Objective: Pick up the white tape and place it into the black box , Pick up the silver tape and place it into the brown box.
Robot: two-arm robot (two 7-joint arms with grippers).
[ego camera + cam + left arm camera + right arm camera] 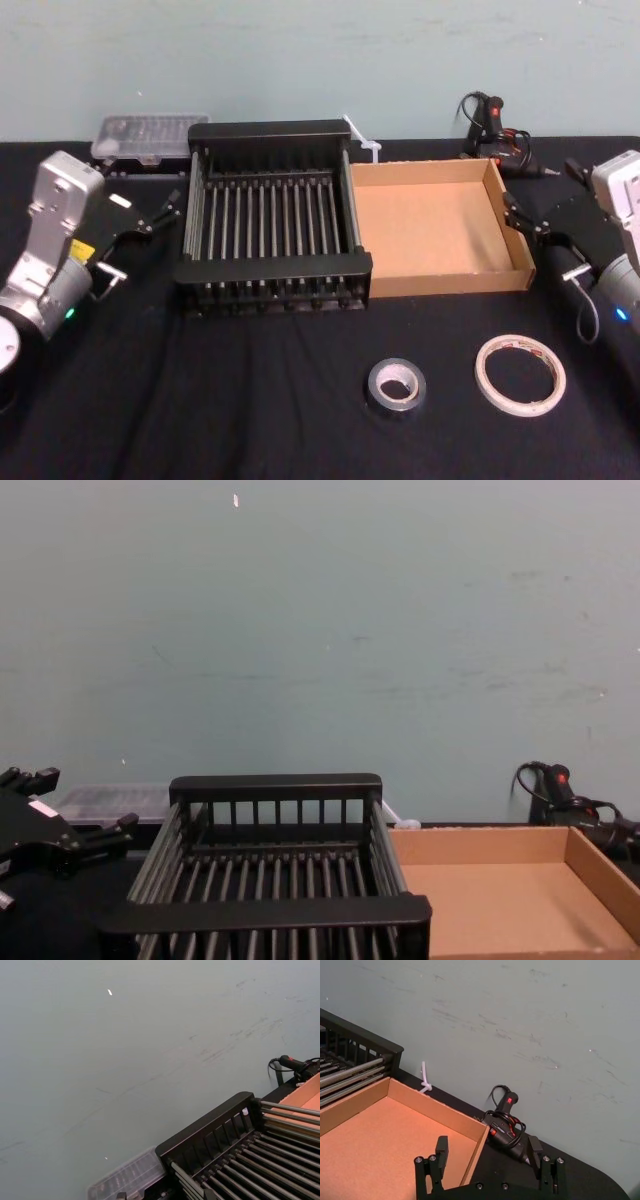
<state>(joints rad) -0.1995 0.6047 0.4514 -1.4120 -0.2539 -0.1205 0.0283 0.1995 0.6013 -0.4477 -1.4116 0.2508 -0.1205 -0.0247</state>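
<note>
currently no step of the task is complete. the white tape (pixel 520 342) lies flat on the black tabletop (pixel 250 400) near its front edge, toward the front right corner. the silver tape (pixel 377 395) lies near it on the left, not touching it. the black box (pixel 270 131) and the brown box (pixel 445 281) stand side by side farther back, walls touching, and both are empty. the left gripper (pixel 163 212) hovers beside the black box's left wall with its fingers apart, holding nothing. the right gripper (pixel 523 218) hovers at the brown box's right wall with its fingers apart, holding nothing. both picks and both placements are judged outstanding. the right arm stands nearer to both rolls.
</note>
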